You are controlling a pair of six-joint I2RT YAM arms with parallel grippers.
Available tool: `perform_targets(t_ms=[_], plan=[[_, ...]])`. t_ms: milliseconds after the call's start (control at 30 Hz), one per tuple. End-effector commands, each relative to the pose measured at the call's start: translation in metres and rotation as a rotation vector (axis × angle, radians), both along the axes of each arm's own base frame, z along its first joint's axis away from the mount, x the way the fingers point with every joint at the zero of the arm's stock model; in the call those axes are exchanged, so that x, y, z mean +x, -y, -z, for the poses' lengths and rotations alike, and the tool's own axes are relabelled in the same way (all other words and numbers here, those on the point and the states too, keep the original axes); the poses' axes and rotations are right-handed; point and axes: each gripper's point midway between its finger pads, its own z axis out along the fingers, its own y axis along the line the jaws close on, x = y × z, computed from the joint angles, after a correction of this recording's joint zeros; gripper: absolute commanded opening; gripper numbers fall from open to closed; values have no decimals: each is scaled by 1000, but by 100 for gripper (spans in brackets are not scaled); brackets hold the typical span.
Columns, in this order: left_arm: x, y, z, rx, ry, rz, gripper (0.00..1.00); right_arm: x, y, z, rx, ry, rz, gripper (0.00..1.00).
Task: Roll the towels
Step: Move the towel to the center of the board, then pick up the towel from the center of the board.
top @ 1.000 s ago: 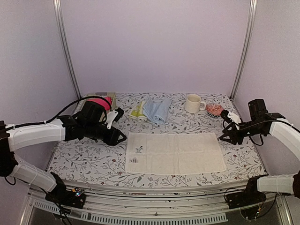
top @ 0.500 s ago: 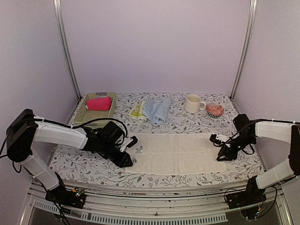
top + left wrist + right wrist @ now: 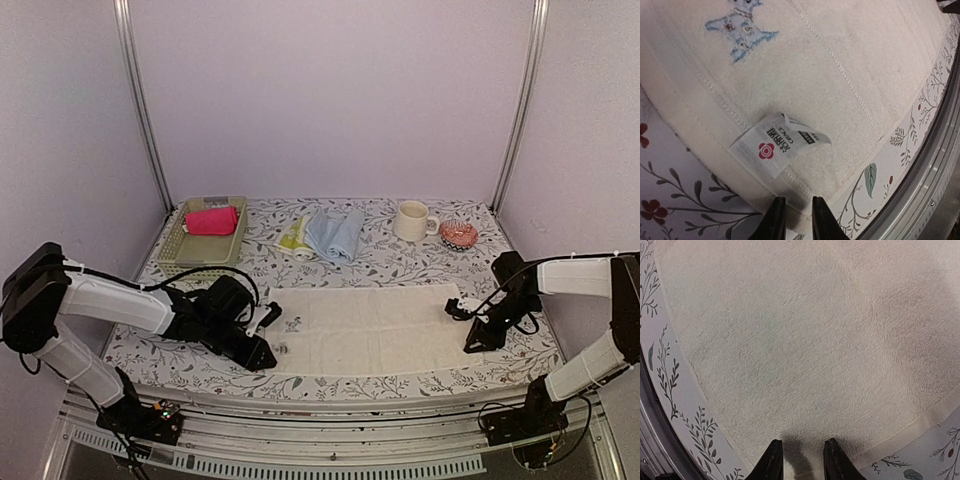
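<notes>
While the cream-white towel [image 3: 370, 328] is laid out flat at the middle of the floral table cover [image 3: 400, 265], its long sides running from 9 to 3 o'clock, both near corners are taken by the arms. At the towel's 8 o'clock corner the left gripper [image 3: 262, 355] is seen low on the cloth; in the left wrist view its fingertips are drawn narrow with the hemmed edge pinched between them, just below a curled white care label [image 3: 775, 145] and a small blue embroidered figure [image 3: 740, 27]. At about 4 o'clock the right gripper [image 3: 470, 343] is pressed down on the opposite short edge, its fingertips closed in on the fabric there.

The hot pink towel [image 3: 211, 220] is rolled and kept in the mesh basket [image 3: 170, 255] at 10 o'clock. The light blue towel [image 3: 335, 233] and the yellow-green towel [image 3: 293, 238] are bunched together, touching, at 12 o'clock. A cream mug [image 3: 411, 220] is stood at 1 o'clock.
</notes>
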Motion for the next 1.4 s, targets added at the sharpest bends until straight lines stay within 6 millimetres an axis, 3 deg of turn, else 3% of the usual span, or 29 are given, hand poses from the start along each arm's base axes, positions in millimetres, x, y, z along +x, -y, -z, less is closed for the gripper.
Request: perform_targets(t_ms=[0,167,267,367,567,767,967,1133,1367], plan=[[-40,-31,23,124,-130,-30,20,-8,-2,3,-6,-32,-27,31],[-25,-24,1,151,-86,-26,21,13,-19,-30,83,6,-16,34],[-5,-15,-24,139,-7,-16,31,40,-23,-54,107,77,31,40],[30,-16,-48,143,89,-69,41,72,-24,-71,125,113,126,41],[110,-38,-73,90,212,-282,39,124,-10,-74,148,81,316,41],[160,-49,-75,67,278,-407,36,168,13,-73,145,70,494,41],[180,-51,-55,45,267,-461,36,186,15,-53,134,13,549,41],[180,-47,-41,40,236,-448,39,193,13,-28,128,-56,558,41],[178,-43,-41,21,230,-436,39,197,6,-6,135,-114,558,41]])
